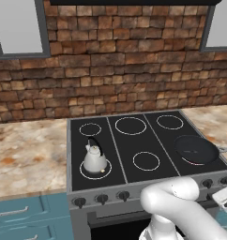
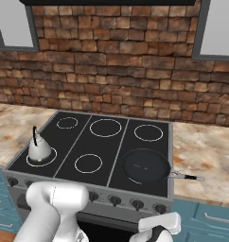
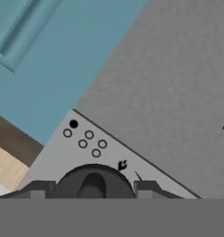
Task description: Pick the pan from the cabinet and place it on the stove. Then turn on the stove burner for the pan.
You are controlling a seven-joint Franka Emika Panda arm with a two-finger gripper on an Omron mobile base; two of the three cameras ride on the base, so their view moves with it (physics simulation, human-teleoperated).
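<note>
The black pan (image 1: 196, 149) (image 2: 145, 165) lies flat on the stove (image 1: 116, 140) (image 2: 98, 144), covering the front-right burner (image 1: 193, 163), whose white ring peeks out at the pan's near edge. Its grey handle (image 2: 187, 177) points right over the counter. My gripper (image 3: 93, 190) is low at the stove's grey front, its fingertips (image 3: 40, 190) open on both sides of a black knob (image 3: 93, 181). Beside that knob, a burner diagram (image 3: 84, 137) has one filled dot. My white hand (image 1: 225, 197) (image 2: 156, 226) is below the knob row. Cabinets are in view.
A small silver kettle (image 1: 94, 159) (image 2: 39, 149) stands on the front-left ring. Marble counters flank the stove, with a brick wall behind. Teal drawers (image 1: 21, 215) (image 2: 211, 217) sit under the counters, and a teal panel (image 3: 49, 60) lies beside the stove front.
</note>
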